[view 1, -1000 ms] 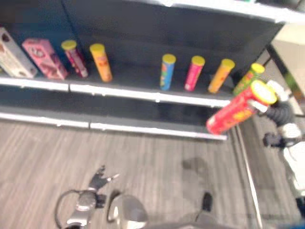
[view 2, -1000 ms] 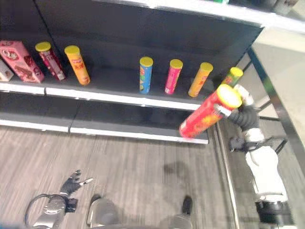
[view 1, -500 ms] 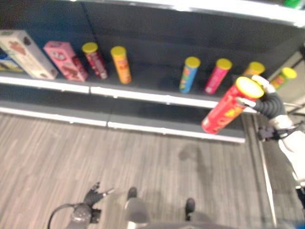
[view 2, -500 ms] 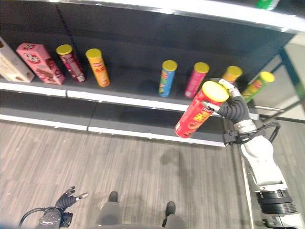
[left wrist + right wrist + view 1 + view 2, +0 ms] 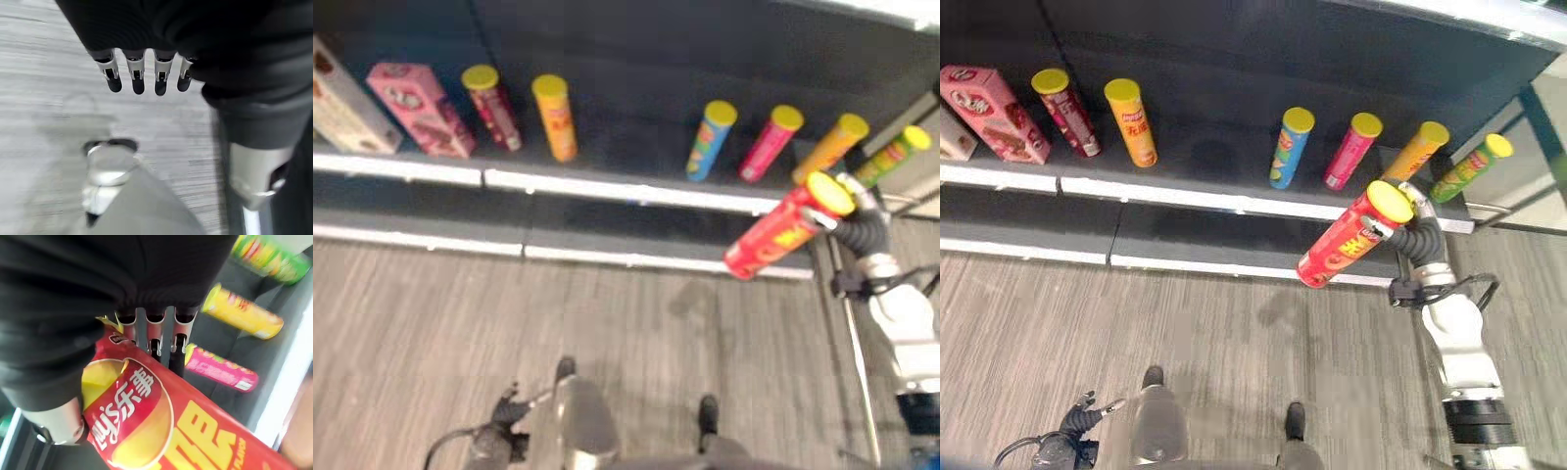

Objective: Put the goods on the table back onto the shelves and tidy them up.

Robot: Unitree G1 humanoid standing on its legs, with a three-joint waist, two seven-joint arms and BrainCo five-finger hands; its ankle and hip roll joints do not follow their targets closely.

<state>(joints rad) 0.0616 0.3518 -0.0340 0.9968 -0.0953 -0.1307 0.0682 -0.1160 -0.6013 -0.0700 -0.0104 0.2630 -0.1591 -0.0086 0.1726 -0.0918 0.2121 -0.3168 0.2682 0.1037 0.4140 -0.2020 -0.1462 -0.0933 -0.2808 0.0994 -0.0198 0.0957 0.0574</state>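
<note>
Now right hand (image 5: 1408, 217) wrapped round red crisp tube (image 5: 1347, 242) — held tilted, lid up, before shelf (image 5: 1185, 199) near standing tubes, probably for upright slotting. Left hand (image 5: 146, 78) hangs low, fingers relaxed.

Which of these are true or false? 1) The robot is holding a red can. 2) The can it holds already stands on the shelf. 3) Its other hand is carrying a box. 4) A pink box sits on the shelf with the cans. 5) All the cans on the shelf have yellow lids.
1) True: the right hand is curled round the red can.
2) False: the can is tilted in the air in front of the shelf.
3) False: the left hand hangs low over the floor, open, holding nothing.
4) True: the pink box sits at the shelf's left end.
5) True: each standing can, like the blue can, has a yellow lid.
</note>
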